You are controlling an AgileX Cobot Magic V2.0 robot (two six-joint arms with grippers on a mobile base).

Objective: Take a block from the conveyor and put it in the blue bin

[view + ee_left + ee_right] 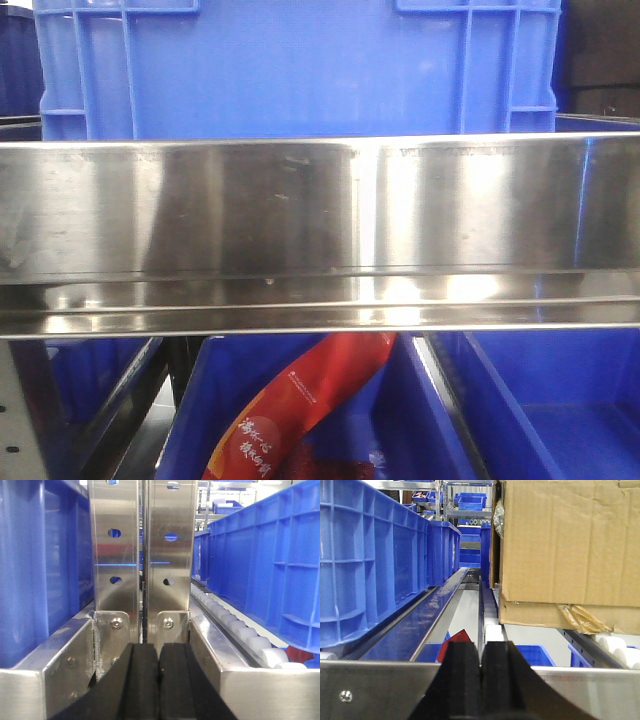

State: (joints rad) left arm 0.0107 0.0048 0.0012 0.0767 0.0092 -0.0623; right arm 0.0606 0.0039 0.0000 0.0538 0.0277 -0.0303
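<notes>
Left gripper (158, 680) pressed closed at 6 o'clock before steel uprights (142, 550), right gripper (481, 677) likewise closed, blue bin (300, 65) at 12 o'clock above steel rail (320, 230), block unseen, conveyor visible.

Your front camera is facing a steel rail (320, 235) closely; both wrist cameras are looking along blue crates (270, 575).
</notes>
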